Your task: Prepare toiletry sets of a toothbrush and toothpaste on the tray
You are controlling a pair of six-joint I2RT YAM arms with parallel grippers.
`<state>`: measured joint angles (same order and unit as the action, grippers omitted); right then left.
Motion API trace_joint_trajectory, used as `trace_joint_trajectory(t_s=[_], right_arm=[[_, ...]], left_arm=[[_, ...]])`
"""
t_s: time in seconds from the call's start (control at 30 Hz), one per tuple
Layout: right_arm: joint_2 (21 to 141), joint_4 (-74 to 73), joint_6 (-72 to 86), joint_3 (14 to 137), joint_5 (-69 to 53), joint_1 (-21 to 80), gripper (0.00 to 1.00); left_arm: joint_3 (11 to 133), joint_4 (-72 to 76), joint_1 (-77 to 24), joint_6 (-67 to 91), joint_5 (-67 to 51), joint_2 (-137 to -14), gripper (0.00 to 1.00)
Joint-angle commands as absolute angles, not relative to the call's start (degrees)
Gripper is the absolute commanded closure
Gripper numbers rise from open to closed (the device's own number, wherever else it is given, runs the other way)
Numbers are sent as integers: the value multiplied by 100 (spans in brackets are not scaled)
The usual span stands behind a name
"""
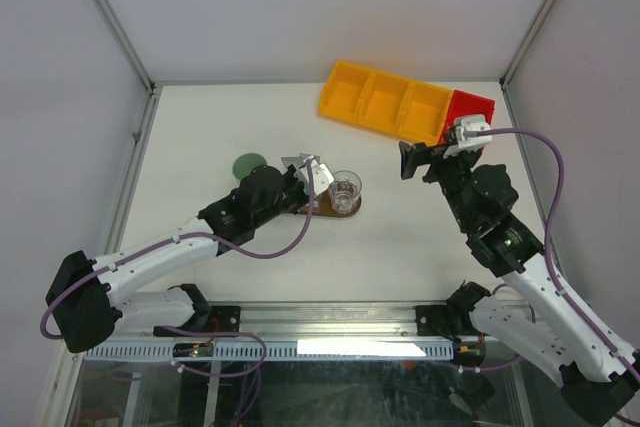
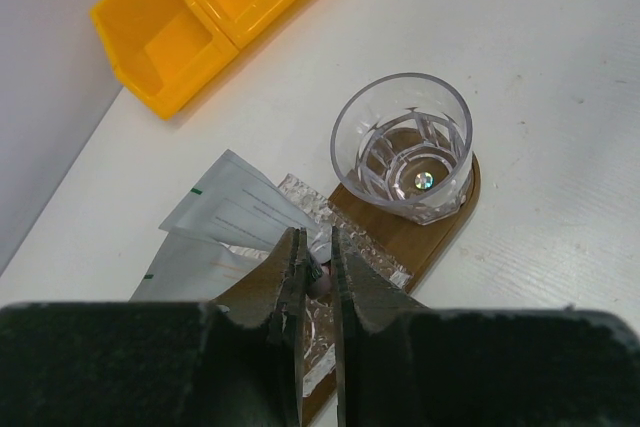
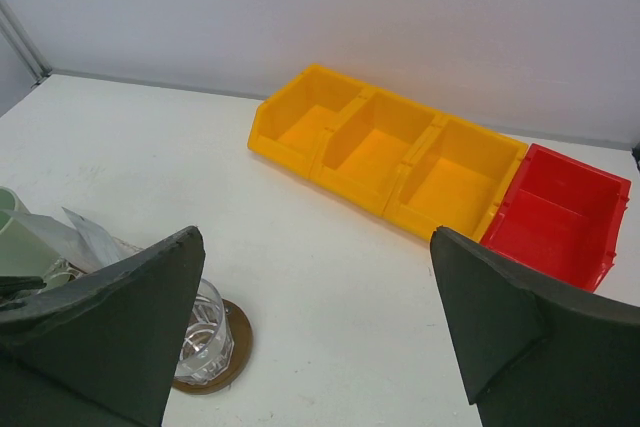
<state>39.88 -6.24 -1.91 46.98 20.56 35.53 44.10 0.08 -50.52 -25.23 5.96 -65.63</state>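
The tray (image 2: 441, 234) is a dark-brown wooden board with a clear glass (image 2: 402, 144) standing on its far end. My left gripper (image 2: 318, 239) hangs over the near part of the tray, jaws almost together, at the narrow cap end of a white toothpaste tube. White toothpaste tubes (image 2: 232, 205) with flat ends lie just left of the fingers, half off the board. In the top view the left gripper (image 1: 312, 173) is beside the glass (image 1: 344, 190). My right gripper (image 1: 408, 160) hovers wide open and empty, well to the right of the tray (image 1: 338, 211).
A yellow divided bin (image 1: 385, 102) and a small red bin (image 1: 470, 111) stand at the back right, both looking empty in the right wrist view. A mint-green cup (image 1: 247, 163) stands left of the tray. White table lies between the glass and the right gripper (image 3: 315, 235).
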Motion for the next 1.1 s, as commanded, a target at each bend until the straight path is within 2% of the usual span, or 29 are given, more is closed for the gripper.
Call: trace_joint_trajectory(t_s=[0.0,0.23,0.43,0.6,0.9,1.07], right_arm=[[3878,-378,-124,4718,2037,3527,1],[3867,-377,-130,4722,2048,3524,1],[3860,-374,-129,4706,2057,3525,0],[3852,-383,-124,4702,2065,3525,0],[3858,-378,-117,4693,2065,3528,0],[3850,-379,-115,4692,2074,3525,0]], left_arm=[[4369,225,-5001,-2601,505,-6470,89],[4403,135,-5018,-2590,373,-6469,88],[4414,48,-5085,-2597,319,-6467,80],[4408,11,-5137,-2596,378,-6456,79],[4353,0,-5168,-2549,83,-6284,56],[4356,-41,-5177,-2534,-77,-6251,47]])
